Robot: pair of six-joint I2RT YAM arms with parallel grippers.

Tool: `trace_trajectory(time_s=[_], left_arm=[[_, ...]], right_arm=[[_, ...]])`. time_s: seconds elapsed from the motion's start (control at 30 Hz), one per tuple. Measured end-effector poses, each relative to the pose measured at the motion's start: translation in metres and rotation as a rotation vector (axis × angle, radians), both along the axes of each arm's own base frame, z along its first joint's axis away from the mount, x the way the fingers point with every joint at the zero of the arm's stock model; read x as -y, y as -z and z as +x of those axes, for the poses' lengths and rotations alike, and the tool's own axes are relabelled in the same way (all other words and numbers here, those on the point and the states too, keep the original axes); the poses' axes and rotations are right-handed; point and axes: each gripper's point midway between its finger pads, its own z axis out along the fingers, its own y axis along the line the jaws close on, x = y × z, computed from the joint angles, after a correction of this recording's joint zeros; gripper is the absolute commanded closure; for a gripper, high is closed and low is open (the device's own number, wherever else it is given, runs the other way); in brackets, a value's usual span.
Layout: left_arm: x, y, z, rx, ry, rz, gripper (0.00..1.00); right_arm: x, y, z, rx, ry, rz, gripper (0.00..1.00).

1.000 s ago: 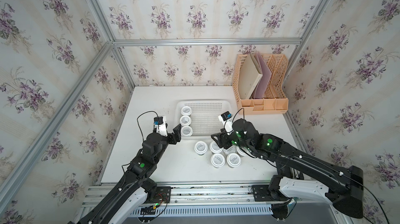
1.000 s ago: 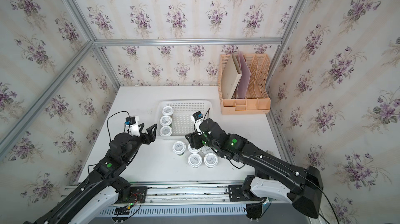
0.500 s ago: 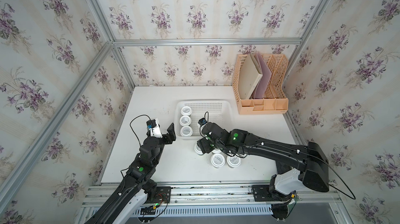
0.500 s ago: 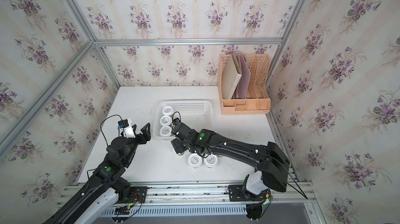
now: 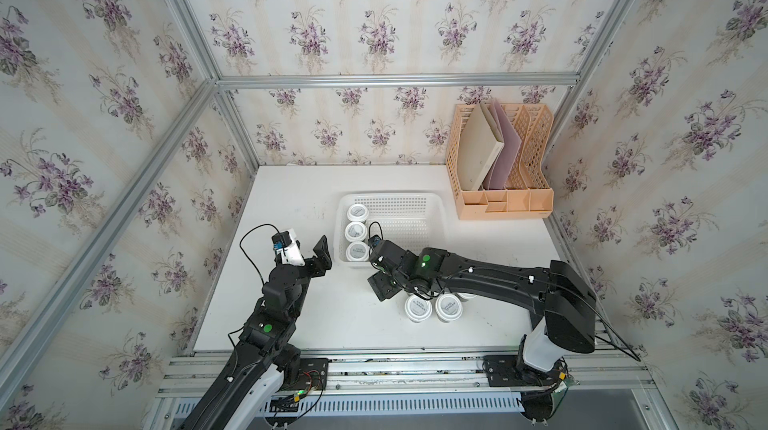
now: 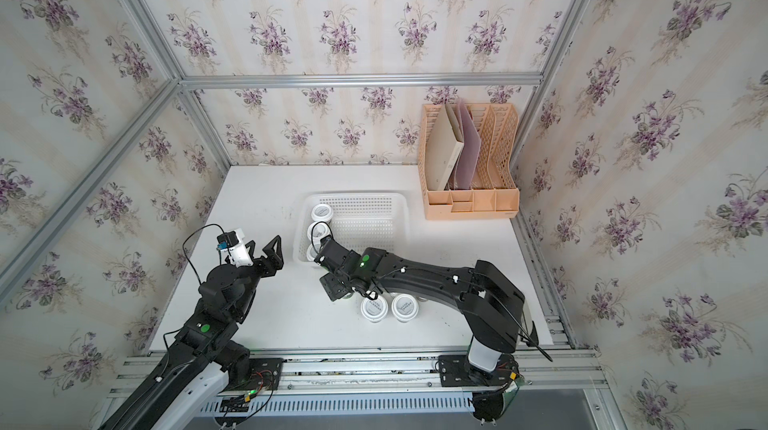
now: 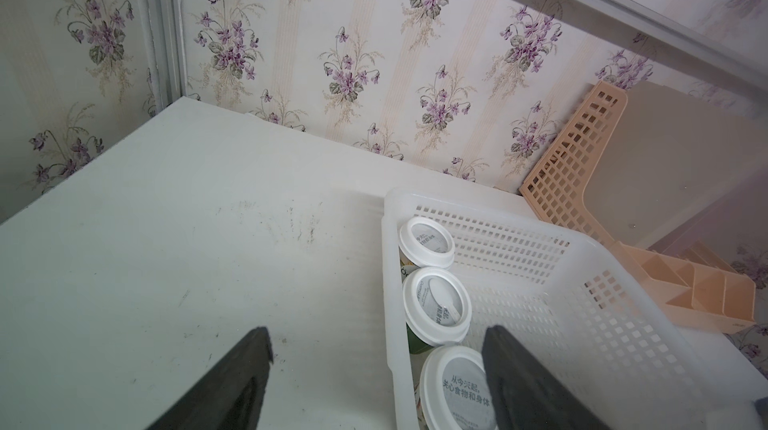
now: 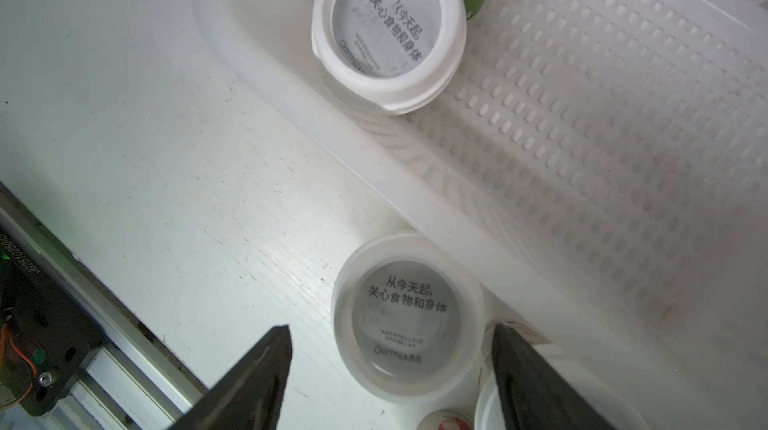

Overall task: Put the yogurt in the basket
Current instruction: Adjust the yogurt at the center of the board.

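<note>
White plastic fills the middle of your counter (image 5: 291,199): the basket (image 5: 390,196) sits there with a row of 3 yogurts (image 5: 355,231) upright along its left wall. The peach rack (image 5: 536,149) stands in the back right corner, near the basket.

Your right gripper (image 8: 390,330) is stretched leftward across the front of the counter, ending by the basket's near left corner. Its jaws stand apart with nothing clamped. In the right wrist view 1 yogurt (image 8: 409,318) shows between them, upright on the counter, just beside the basket's near wall. 1 finger (image 8: 249,386) is clear of its lid; the other finger (image 8: 536,390) is close to the rim, and you cannot tell whether it touches. How low the jaws sit around it you cannot tell either.

Beside the right arm, in both top views, a pair of yogurts (image 5: 418,308) stands on the counter just beside each other, and a 3rd lid (image 5: 468,296) peeks from under the arm.

Your left gripper (image 7: 376,336) hangs beside the basket's left wall, jaws apart and holding nothing. In its wrist view 1 finger (image 7: 224,386) lies over bare counter, the other over the nearest basket yogurt (image 7: 457,390).
</note>
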Motion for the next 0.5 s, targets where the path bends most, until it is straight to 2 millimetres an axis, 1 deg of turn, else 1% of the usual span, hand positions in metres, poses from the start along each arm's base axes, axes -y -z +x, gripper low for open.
trace_trajectory(time_s=[0.17,0.5], left_arm=[[-0.001,0.004,0.001,-0.011,0.003,-0.007,0.16],[-0.001,0.007,0.002,-0.020,0.012,-0.013,0.16]], right_arm=[[-0.004,0.005,0.001,-0.006,-0.006,-0.012,0.16],[-0.002,0.015,0.001,-0.012,-0.007,-0.042,0.14]])
